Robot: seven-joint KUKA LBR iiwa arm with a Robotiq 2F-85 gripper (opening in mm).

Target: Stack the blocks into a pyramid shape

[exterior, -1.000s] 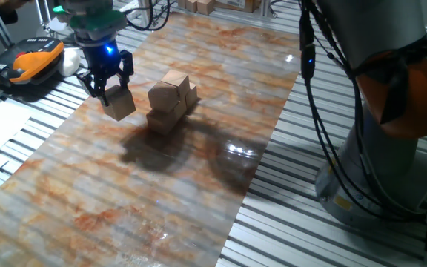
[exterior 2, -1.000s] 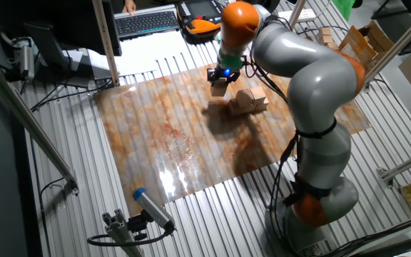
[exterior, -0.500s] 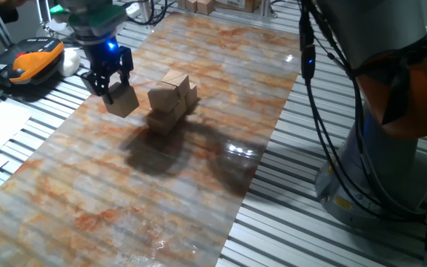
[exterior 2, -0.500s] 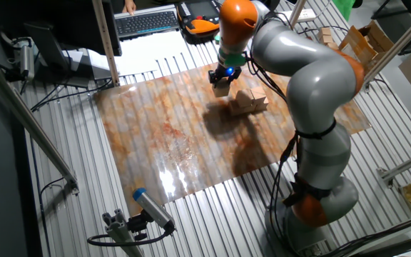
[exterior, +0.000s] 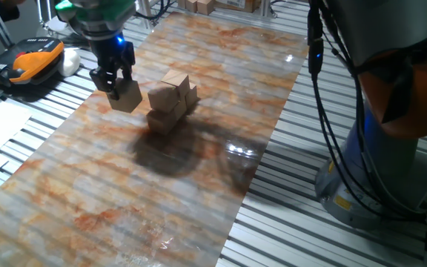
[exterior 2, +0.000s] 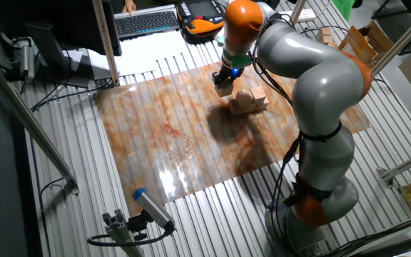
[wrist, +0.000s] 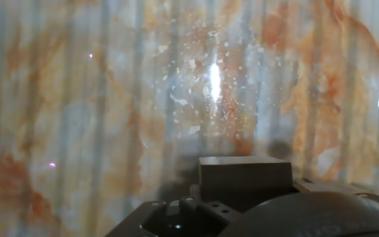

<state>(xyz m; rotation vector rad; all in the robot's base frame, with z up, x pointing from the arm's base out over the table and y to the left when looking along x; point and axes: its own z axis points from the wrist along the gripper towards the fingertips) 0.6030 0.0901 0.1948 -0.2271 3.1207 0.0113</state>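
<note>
You see the black two-finger gripper (exterior: 116,87) clamped on one light tan wooden cube (exterior: 129,96), its jaws closed against the cube's sides. The held cube sits tilted between the fingers, clear of the table surface, with its lower part showing below the fingertips. In the other fixed view the gripper (exterior 2: 224,80) and its cube (exterior 2: 224,88) appear just beside the pile. In the hand view the held cube (wrist: 245,178) fills the lower centre, dark in shadow and plain-faced, with the table behind it.

Just beside the gripper, you find the partly built pile of light tan wooden cubes (exterior: 170,102) resting on the marbled orange-and-grey table mat (exterior: 199,178). The held cube is near this pile but apart from it. The pile shows cubes on a lower level and at least two above; you cannot tell the exact count. All cubes are unpainted, square-edged and alike.

Farther out, an orange-and-black handheld device (exterior: 34,61) lies on the ribbed metal table (exterior: 288,222). The large grey robot arm (exterior 2: 312,78) rises over the mat.
</note>
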